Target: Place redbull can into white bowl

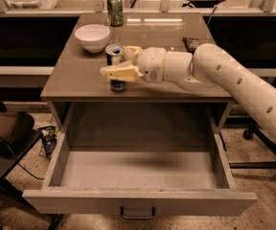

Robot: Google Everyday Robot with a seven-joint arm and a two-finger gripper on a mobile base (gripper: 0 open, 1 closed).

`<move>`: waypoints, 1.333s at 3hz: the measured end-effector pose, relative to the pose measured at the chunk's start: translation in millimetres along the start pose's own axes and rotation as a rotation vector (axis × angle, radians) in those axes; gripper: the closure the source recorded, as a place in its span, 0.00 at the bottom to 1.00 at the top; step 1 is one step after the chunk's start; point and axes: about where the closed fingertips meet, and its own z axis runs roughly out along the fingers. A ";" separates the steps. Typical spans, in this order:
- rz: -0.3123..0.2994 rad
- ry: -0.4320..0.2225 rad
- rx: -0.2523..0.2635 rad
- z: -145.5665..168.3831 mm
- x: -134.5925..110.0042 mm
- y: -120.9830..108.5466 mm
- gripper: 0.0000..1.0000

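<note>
The redbull can (114, 51) stands upright on the table (75, 78) near its front edge, just right of and in front of the white bowl (92, 36). My gripper (115, 60) reaches in from the right and its two fingers straddle the can, one finger (121, 73) across its front, the other behind it. The jaws look open around the can, which rests on the table. The bowl is empty, a short way to the back left of the gripper.
A shorter green can (114, 9) stands at the table's back edge. A dark small object (191, 43) lies at the back right. The table's drawer (138, 176) is pulled open and empty below. A bag (4, 128) sits at the left, chair legs at the right.
</note>
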 end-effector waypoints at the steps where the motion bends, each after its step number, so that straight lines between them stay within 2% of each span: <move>1: -0.001 -0.001 -0.005 2.6 -0.7 1.5 0.65; 2: -0.001 -0.002 -0.009 4.8 -1.4 2.9 0.88; 3: -0.010 0.007 -0.021 6.6 -11.2 -1.2 1.00; 4: -0.021 0.028 0.008 4.4 -45.7 -25.3 1.00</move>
